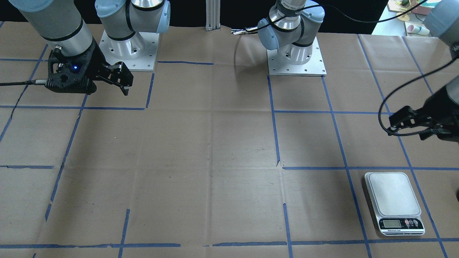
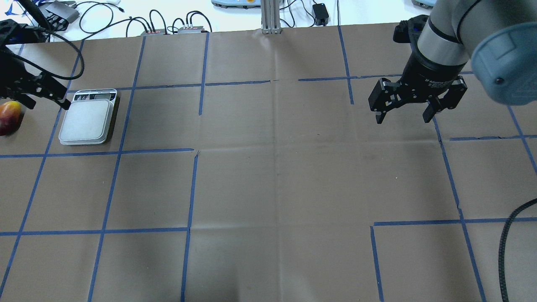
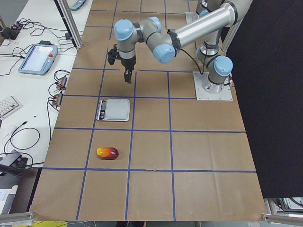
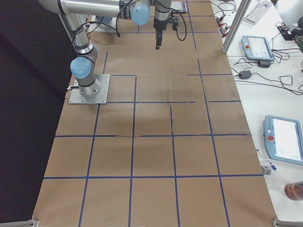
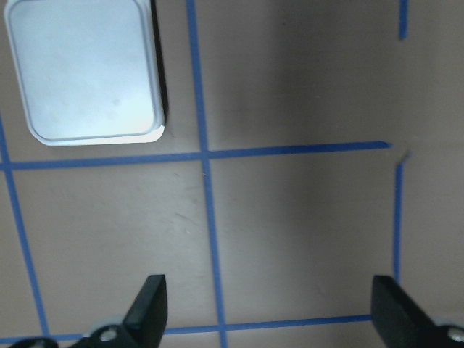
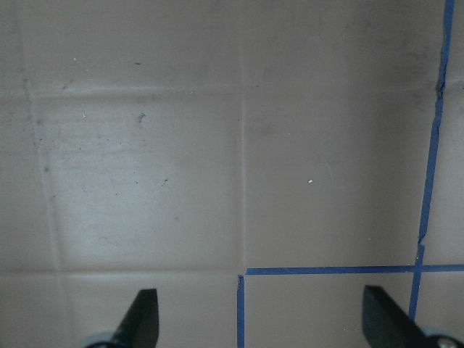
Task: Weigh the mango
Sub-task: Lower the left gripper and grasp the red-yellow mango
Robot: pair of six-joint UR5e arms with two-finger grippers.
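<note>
The mango (image 2: 9, 117), red fading to yellow, lies on the brown paper at the far left edge of the overhead view. It also shows in the exterior left view (image 3: 107, 152). The white scale (image 2: 88, 117) stands just right of it, platform bare (image 1: 394, 204) (image 5: 87, 69). My left gripper (image 2: 45, 100) hangs open and empty above the table, near the scale's plain end; the mango is out of its wrist view (image 5: 272, 312). My right gripper (image 2: 402, 113) hangs open and empty over bare paper far to the right (image 6: 261, 315) (image 1: 123, 80).
Blue tape lines grid the brown paper. The two arm bases (image 1: 296, 53) (image 1: 127, 46) stand at the robot's edge. Cables and boxes (image 2: 168, 25) lie past the far edge. Teach pendants (image 3: 38, 59) (image 4: 258, 45) lie on the side benches.
</note>
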